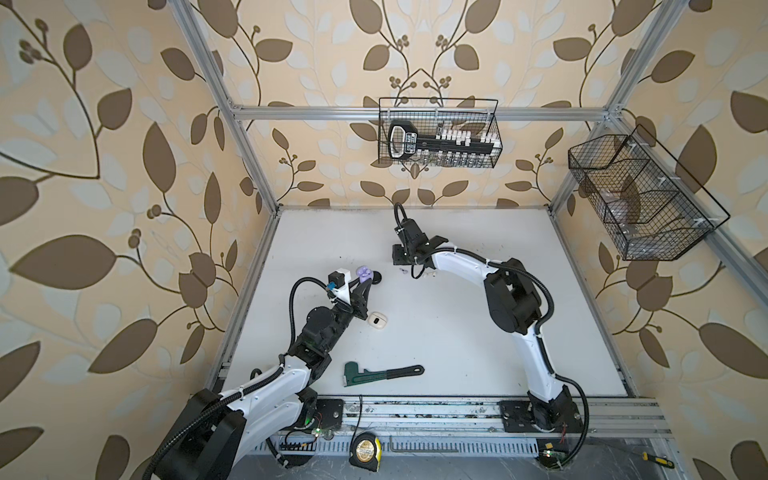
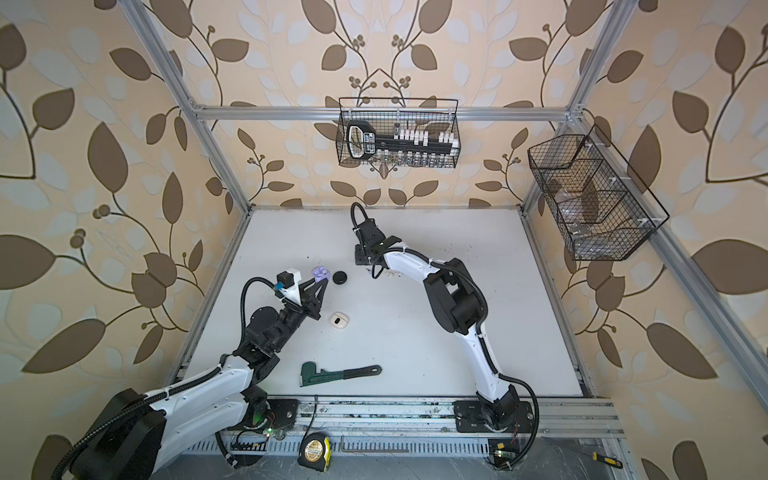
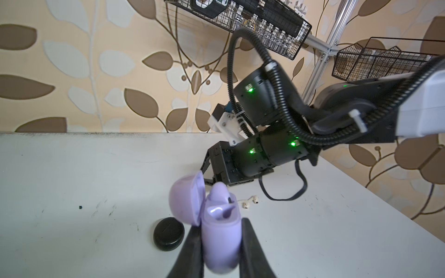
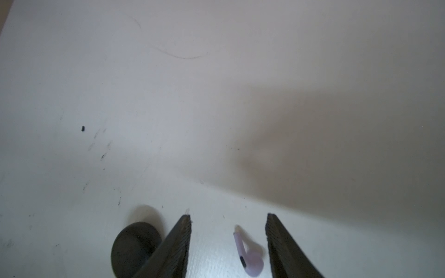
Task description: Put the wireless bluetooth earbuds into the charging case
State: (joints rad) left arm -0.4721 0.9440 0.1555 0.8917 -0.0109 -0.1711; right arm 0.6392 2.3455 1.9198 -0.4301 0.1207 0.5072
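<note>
Now: right pincer (image 4: 228,216) hangs low over bench (image 4: 144,96), jaws parted, gripping nothing. Lilac earbud (image 4: 249,257) lies flat between 2 fingers, touching neither, closer to 1 of them. Stem runs roughly along fingers, so closing should pinch across narrow width. Left pincer (image 3: 219,226) busy, clamped on lilac case (image 3: 220,243), lid open.

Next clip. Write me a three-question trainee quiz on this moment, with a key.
1. True or false: the left gripper is shut on the open lilac charging case.
2. What lies on the table between the open jaws of the right gripper? A) white earbud B) lilac earbud C) black case
3. Name the green tool on the table.
Key: 1 true; 2 B; 3 pipe wrench.
</note>
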